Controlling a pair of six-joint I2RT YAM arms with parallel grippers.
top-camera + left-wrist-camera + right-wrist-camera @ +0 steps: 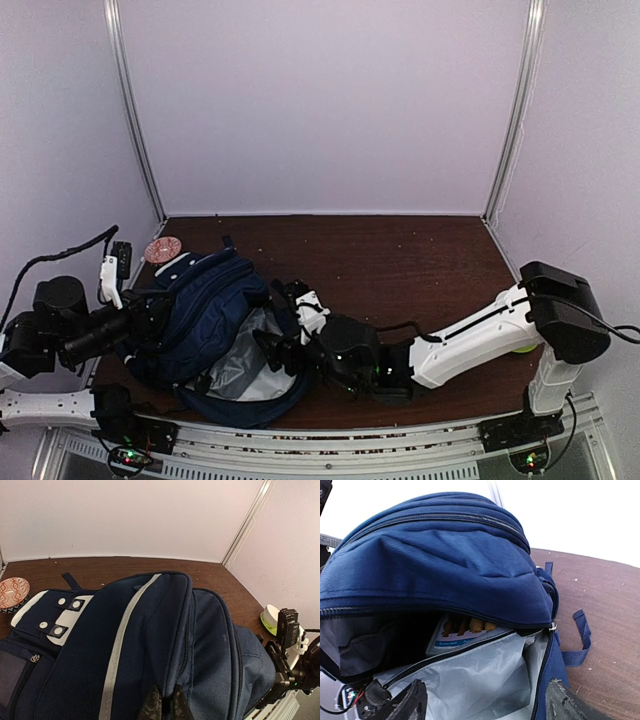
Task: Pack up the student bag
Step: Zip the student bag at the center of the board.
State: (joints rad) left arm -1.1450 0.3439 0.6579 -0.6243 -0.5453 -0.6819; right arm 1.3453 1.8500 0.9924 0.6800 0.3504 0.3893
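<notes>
The bag (205, 310) lies slumped at the near left of the table (420, 260), its mouth turned toward the right arm. The left fingers (164, 706) are pinched tight on a fold of the bag's top edge, holding the upper flap up so that the main compartment gapes. The right fingers (292, 345) stand wide at that opening with nothing between them. In the right wrist view the grey lining (485, 675) sits just ahead of them, and a book (462, 632) lies deep inside under the flap. I judge the step in hand to be loading: the book looks placed and let go, so the packing is partly done. A small patterned bowl (161, 249) sits just behind the bag. Next, the right arm would need to back straight out without snagging lining or zip while the left holds the flap. Whether more goes in or the zip comes next, I cannot tell.
</notes>
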